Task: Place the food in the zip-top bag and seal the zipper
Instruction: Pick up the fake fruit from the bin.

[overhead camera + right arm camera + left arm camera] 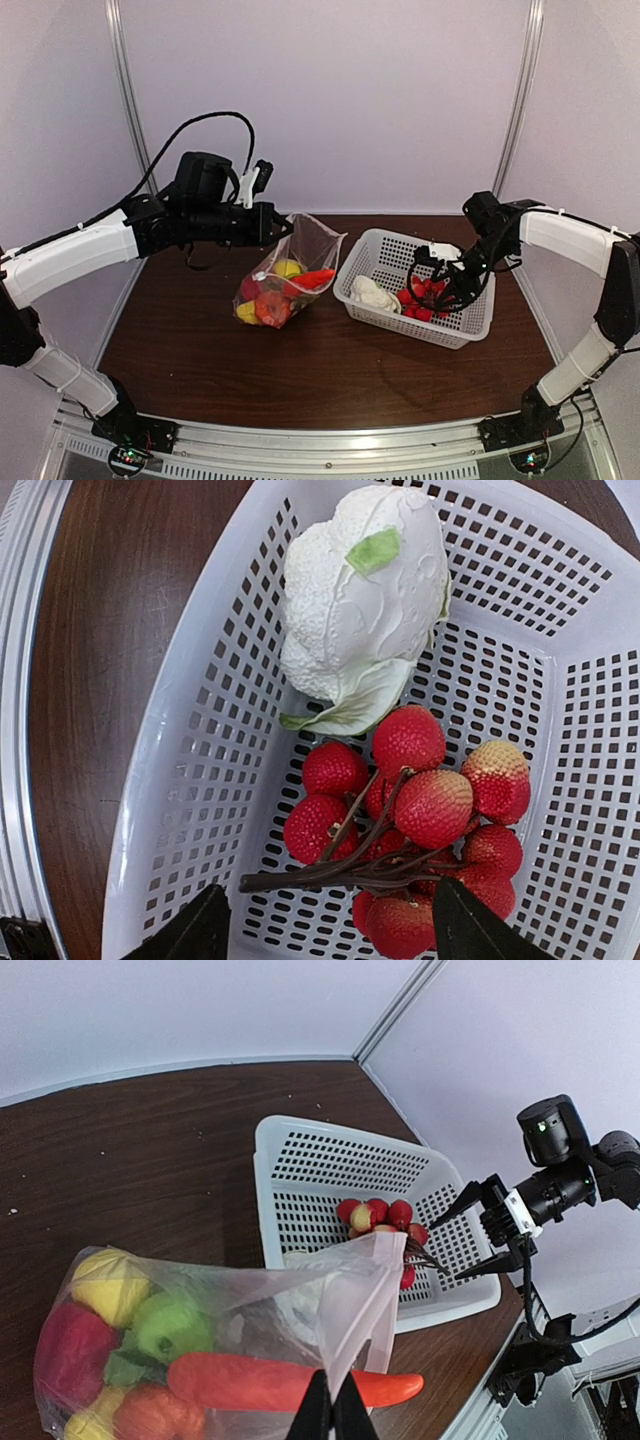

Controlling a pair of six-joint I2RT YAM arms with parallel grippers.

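Note:
My left gripper point(272, 224) is shut on the mouth edge of the clear zip-top bag point(295, 262) and holds it up; its pinch shows in the left wrist view point(335, 1400). The bag point(330, 1300) holds a yellow lemon point(108, 1282), a green lime point(172, 1327), a red pepper point(270, 1382) and other pieces. My right gripper point(447, 281) is open just above a bunch of red lychees point(410, 810) in the white mesh basket point(465, 325). A white cauliflower point(365, 595) lies beside the bunch. The zipper strip point(388, 1295) runs along the bag's mouth.
The basket point(180, 770) stands right of the bag on the brown table point(200, 340). White walls and metal posts close the back and sides. A metal rail point(330, 440) runs along the near edge.

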